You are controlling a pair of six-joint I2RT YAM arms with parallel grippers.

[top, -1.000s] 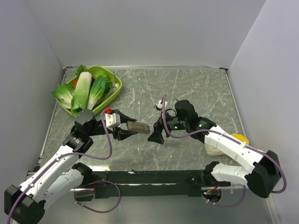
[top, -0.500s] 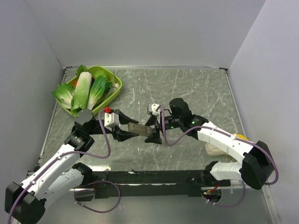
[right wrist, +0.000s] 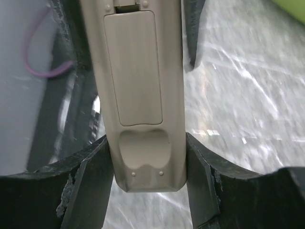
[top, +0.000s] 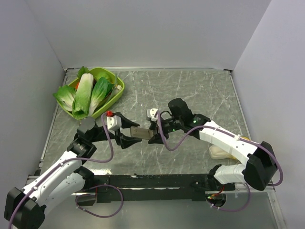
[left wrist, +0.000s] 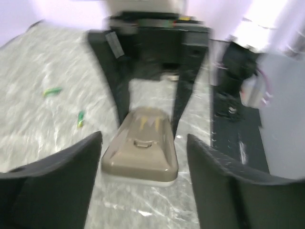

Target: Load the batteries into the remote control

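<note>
— Jaws: how do they stand?
— Right gripper (right wrist: 146,145): fingers pressed against both long sides of the remote control (right wrist: 136,71) at one end, its grey-brown reverse toward my wrist camera. Left gripper (top: 131,134): fingers flank the opposite end; blur keeps me from telling whether they pinch it or only bracket it. The remote bridges the two grippers over the middle of the marble table (top: 200,90). The batteries (left wrist: 52,90) lie on the marble, apart from each other, off to one side of the remote.
— Edges and room?
— Walls close the left, back and right edges. A green tray (top: 120,89) of leafy vegetables fills the back-left corner, close to the left gripper. A cream lump (top: 219,152) sits beside the right arm, near the right edge. Bare marble shows from the grippers to the back edge.
— Change since a second ago?
— My right arm has swung left. Its jaws, then wide and short of the remote's free end, now close round it. The remote has barely shifted.
</note>
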